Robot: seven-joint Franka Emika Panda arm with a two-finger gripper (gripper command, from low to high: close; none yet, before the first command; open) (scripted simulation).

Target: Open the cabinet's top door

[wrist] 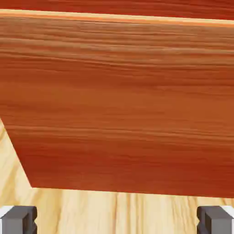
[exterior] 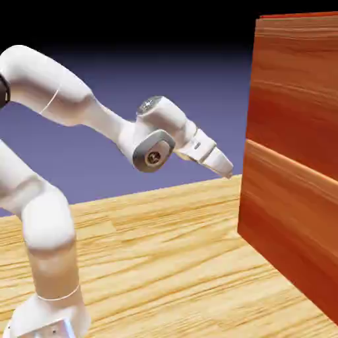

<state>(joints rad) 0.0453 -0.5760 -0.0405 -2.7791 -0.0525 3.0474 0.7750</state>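
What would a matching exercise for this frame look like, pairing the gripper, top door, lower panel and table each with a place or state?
Column one:
1. gripper
2. top door
3. lower panel
4. table

Column two:
A. shut, upper part of the cabinet
B. light wood, under the arm
C. open, short of the cabinet
D. lighter top edge, filling the hand view

Pairs: 1-C, 2-A, 3-D, 4-B

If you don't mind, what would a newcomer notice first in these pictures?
The tall reddish-brown cabinet fills the exterior view's right side, on a pale wooden table. The white arm reaches from the left, its open gripper just short of the cabinet front. In the hand view, wood grain dominates.
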